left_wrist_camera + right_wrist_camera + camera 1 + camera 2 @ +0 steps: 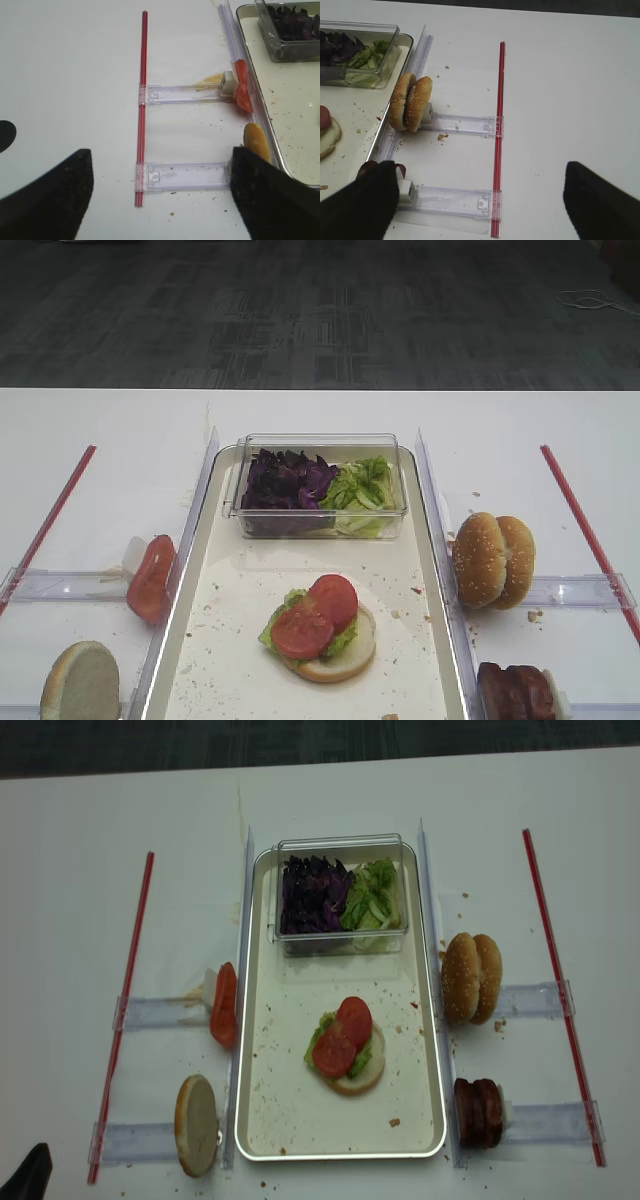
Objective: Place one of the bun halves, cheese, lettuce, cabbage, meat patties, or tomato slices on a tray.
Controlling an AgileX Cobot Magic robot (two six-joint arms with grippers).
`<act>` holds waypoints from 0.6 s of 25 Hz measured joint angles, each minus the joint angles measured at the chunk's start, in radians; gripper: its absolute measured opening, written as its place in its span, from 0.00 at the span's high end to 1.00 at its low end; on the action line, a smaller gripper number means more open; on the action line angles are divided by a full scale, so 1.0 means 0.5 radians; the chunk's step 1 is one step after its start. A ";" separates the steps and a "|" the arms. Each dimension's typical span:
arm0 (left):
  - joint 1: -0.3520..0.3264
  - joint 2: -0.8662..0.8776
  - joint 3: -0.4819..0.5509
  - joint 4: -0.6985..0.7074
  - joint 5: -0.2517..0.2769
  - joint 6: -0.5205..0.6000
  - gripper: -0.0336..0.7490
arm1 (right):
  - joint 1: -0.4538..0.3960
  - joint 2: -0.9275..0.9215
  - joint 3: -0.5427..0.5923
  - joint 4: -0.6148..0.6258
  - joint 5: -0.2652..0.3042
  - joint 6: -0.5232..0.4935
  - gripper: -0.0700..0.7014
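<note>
On the silvery tray [215, 640] lies a bun half [340, 655] topped with lettuce and two tomato slices [315, 618]. More tomato slices [150, 578] stand on edge left of the tray, and a bun half [80, 682] stands nearer. Two bun halves [493, 560] and the meat patties [515, 692] stand to the right. Cabbage [288, 480] and lettuce [360, 485] fill a clear box. Cheese is out of view. My left gripper [160, 200] hangs open above the table, its right finger beside the left bun half [257, 141]. My right gripper [480, 205] is open and empty, its left finger hiding most of the patties.
Clear plastic holder rails [155, 1012] and red strips [128, 990] lie flat on the white table on both sides of the tray. The clear box [340, 845] sits at the tray's far end. Crumbs speckle the tray and table.
</note>
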 joint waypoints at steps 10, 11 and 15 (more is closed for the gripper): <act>0.000 0.000 0.000 0.000 0.000 0.000 0.25 | 0.000 0.000 0.000 0.000 0.000 0.000 0.01; 0.000 0.000 0.000 0.000 0.000 0.000 0.25 | 0.000 0.000 0.000 0.000 0.000 0.000 0.01; 0.000 0.000 0.000 0.000 0.000 0.000 0.25 | 0.000 0.000 0.000 0.000 0.000 0.000 0.02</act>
